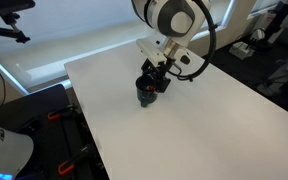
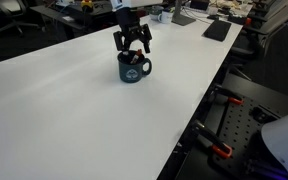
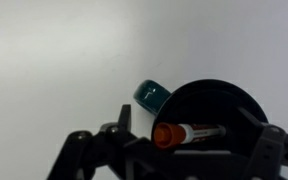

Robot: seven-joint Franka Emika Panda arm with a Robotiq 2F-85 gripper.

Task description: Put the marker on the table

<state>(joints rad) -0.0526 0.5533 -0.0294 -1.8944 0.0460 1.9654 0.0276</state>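
My pincer (image 2: pixel 132 45) hangs straight above the dark cup (image 2: pixel 132 69), its fingers (image 2: pixel 119 42) spread wide and pinching nothing. In both exterior views the fingertips reach down to about the cup's rim, one on each side of the opening; I cannot tell whether they touch the rim. The cup stands upright on the white counter (image 2: pixel 74 110), well in from the edges, and in an exterior view its handle (image 2: pixel 147 68) sticks out to the side. My white arm (image 1: pixel 174 18) comes down to it from above, bent over the counter.

In my wrist view the cup's dark round mouth fills the lower right, and the handle shows teal at its upper left edge. The marker (image 3: pixel 184 132) lies inside the cup, not on the counter. It leans at a slant down into the cup, its round reddish-orange end to the left and the barrel running off to the right. The dark frames of my fingers rise from the bottom of that view, one to the left of the marker and one to the right, both apart from it. The counter around the cup is plain white
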